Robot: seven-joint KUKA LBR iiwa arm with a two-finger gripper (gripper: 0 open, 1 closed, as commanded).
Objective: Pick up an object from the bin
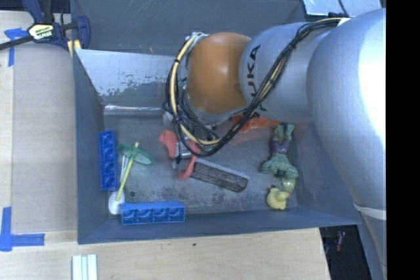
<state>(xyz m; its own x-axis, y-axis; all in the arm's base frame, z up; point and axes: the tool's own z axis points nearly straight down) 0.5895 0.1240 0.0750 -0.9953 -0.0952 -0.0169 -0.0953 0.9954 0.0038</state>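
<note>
- Jaws are hovering by the left end of the grey bar point(220, 176); their state I cannot tell.
- It is looking light and stiff; grip across its width.

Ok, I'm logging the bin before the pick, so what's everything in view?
bin: 1, grey, centre
left brick: 1, blue, along left wall
front brick: 1, blue, along near wall
stick: 1, white with green top, beside left brick
gripper fingers: 2 showing, red, middle
flat bar: 1, dark grey, middle
orange piece: 1, orange, partly under arm
figure: 1, green and purple, right
lump: 1, yellow, near right corner
arm: 1, silver with orange cover, from right
gripper: 1, with red fingers, middle
</note>
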